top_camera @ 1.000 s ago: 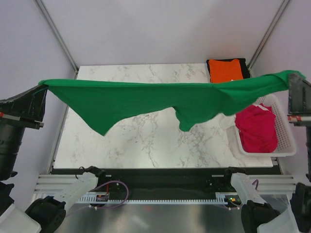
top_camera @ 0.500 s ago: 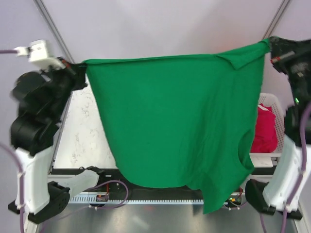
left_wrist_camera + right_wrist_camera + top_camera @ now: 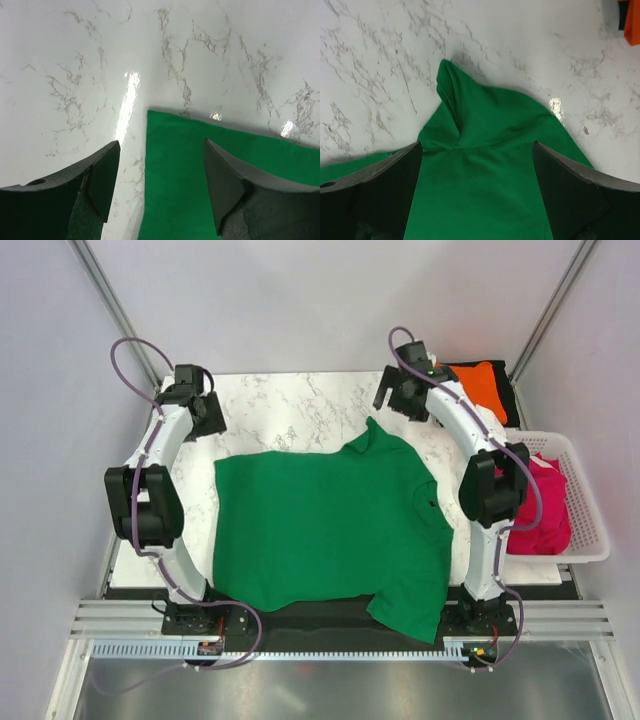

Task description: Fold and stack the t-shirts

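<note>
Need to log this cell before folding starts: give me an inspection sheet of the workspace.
Surface: marble-pattern table, some glare.
Job's things: green t-shirt spread flat, near side and one sleeve over the table's near edge; orange t-shirt folded on a black t-shirt at the far right corner; crimson t-shirt crumpled in the basket.
Clutter: white slotted basket at the right edge.
Grippers: left gripper open over the green shirt's far left corner; right gripper open over its bunched far right corner; neither holds anything.
Cables: purple cables looped along both arms.
Surroundings: pale walls, metal frame bars.
</note>
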`<control>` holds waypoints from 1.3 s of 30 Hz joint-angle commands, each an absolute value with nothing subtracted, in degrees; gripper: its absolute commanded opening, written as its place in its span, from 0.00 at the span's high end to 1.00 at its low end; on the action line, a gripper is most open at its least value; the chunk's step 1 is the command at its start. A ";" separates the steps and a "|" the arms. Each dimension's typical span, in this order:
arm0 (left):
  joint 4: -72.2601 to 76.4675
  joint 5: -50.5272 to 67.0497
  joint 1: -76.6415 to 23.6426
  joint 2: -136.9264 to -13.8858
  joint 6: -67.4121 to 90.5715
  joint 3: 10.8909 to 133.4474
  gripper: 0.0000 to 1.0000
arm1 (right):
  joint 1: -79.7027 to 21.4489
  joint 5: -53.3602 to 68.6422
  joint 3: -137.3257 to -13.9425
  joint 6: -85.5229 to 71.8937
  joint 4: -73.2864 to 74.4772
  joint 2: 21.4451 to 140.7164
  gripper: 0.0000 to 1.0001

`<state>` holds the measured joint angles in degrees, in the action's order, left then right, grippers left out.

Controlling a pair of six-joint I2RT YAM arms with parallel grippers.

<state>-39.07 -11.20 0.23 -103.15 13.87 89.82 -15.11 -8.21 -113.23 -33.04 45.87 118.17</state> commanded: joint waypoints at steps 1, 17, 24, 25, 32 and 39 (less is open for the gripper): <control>-39.20 -6.69 -0.09 -98.09 12.83 92.56 0.25 | -16.70 -12.48 -111.12 -30.67 43.69 109.17 0.02; -35.78 6.32 -2.46 -77.00 22.50 58.73 0.35 | -18.10 8.43 -93.33 -33.13 29.97 111.86 0.05; -32.17 11.51 -2.99 -67.33 24.70 46.94 0.42 | -18.19 8.78 -104.14 -33.40 29.09 123.30 0.06; -32.08 11.51 -2.99 -66.19 24.78 45.02 0.43 | -18.37 9.05 -105.37 -33.57 29.18 124.53 0.07; -31.55 10.73 -4.83 -60.82 25.05 43.51 0.43 | -19.95 9.32 -115.47 -35.33 28.21 135.69 0.08; -31.47 8.88 -7.03 -61.61 24.52 43.95 0.44 | -19.69 17.30 -138.24 -40.59 24.29 147.21 0.08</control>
<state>-33.65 9.52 -5.96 -61.89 23.33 43.64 -19.94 12.47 -129.58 -37.43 29.89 146.02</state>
